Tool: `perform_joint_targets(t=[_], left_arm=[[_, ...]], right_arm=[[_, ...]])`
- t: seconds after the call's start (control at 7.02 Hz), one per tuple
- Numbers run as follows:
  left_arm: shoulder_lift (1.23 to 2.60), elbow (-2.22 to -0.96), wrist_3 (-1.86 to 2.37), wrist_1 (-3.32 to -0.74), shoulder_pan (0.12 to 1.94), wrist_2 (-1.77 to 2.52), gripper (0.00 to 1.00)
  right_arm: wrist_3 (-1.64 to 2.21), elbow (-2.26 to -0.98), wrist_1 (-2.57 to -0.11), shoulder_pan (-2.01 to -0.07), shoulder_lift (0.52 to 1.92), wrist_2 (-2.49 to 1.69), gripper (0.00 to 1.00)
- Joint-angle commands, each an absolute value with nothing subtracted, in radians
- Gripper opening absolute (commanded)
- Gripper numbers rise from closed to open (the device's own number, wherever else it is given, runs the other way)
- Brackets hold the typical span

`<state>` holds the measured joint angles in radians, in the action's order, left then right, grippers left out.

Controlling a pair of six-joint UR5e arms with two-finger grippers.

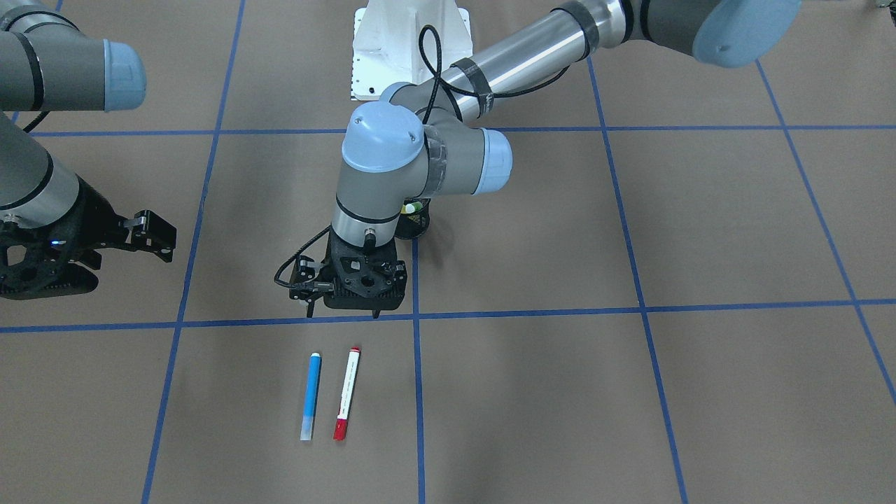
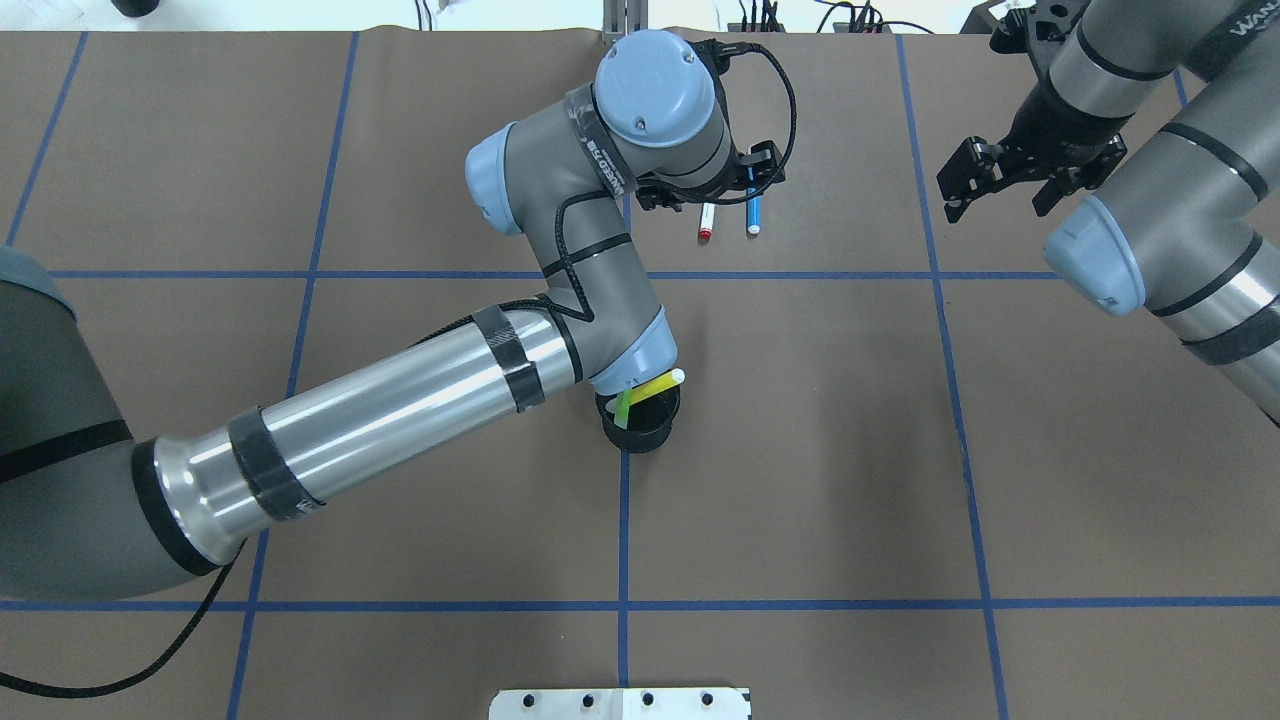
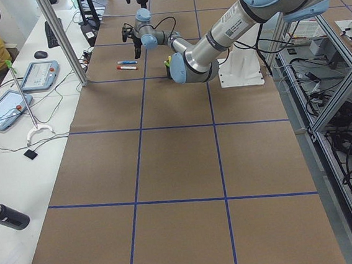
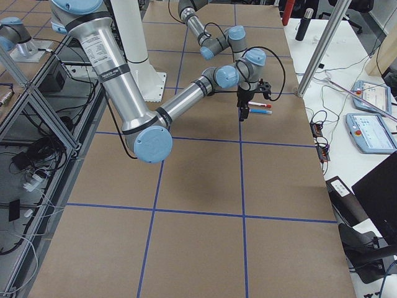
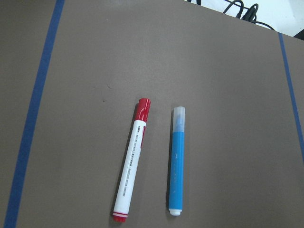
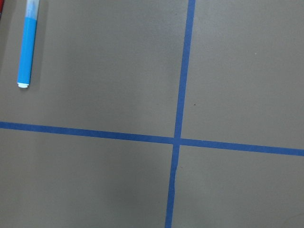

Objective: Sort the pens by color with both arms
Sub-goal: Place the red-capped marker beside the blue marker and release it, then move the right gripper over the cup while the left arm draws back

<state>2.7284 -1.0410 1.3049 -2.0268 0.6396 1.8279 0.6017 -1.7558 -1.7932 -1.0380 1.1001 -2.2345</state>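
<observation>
A blue pen (image 1: 311, 395) with a pale cap and a white pen with red ends (image 1: 347, 393) lie side by side on the brown table. Both show in the left wrist view, blue (image 5: 178, 166) and red-ended (image 5: 133, 173). My left gripper (image 1: 343, 311) hangs open and empty just above and robot-side of them; it also shows in the overhead view (image 2: 710, 190). A yellow pen (image 2: 655, 387) and a light green pen (image 2: 622, 405) stand in a black mesh cup (image 2: 640, 425), partly hidden under my left arm. My right gripper (image 2: 1005, 190) is open and empty, off to the side.
Blue tape lines (image 1: 416, 315) divide the table into squares. The white base pedestal (image 1: 406, 42) stands at the robot's edge. An operator's bench with tablets (image 3: 39, 73) runs along the far side. The blue pen also shows at the right wrist view's corner (image 6: 27, 47).
</observation>
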Motion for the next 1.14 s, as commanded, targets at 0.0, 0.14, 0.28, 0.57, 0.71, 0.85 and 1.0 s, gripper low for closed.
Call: perform_joint_targets(t=[0.0, 0.14, 0.28, 0.57, 0.71, 0.85, 1.0], left_arm=[[2.604, -1.364, 1.2, -1.715, 0.711, 2.018, 0.99], [2.497, -1.561, 1.096, -1.589, 0.732, 2.037, 0.99], [2.399, -1.721, 0.984, -1.478, 0.765, 2.069, 0.99], [2.245, -1.886, 0.838, -1.405, 0.831, 2.155, 0.99], [2.2, -1.916, 0.751, -1.405, 0.853, 2.175, 0.99], [2.172, -1.92, 0.694, -1.405, 0.876, 2.21, 0.99], [2.152, -1.927, 0.674, -1.407, 0.89, 2.238, 0.99]], right_arm=[[0.711, -1.784, -1.769, -1.028, 1.079, -2.238, 0.99], [0.817, -1.784, -1.699, -0.99, 1.068, -2.246, 0.99], [0.95, -1.784, -1.648, -0.947, 1.042, -2.246, 0.99], [1.22, -1.787, -1.541, -0.843, 0.996, -2.221, 0.99], [1.298, -1.787, -1.476, -0.8, 0.989, -2.198, 0.98], [1.354, -1.786, -1.45, -0.754, 0.968, -2.153, 0.97], [1.362, -1.787, -1.425, -0.703, 0.965, -2.096, 0.96]])
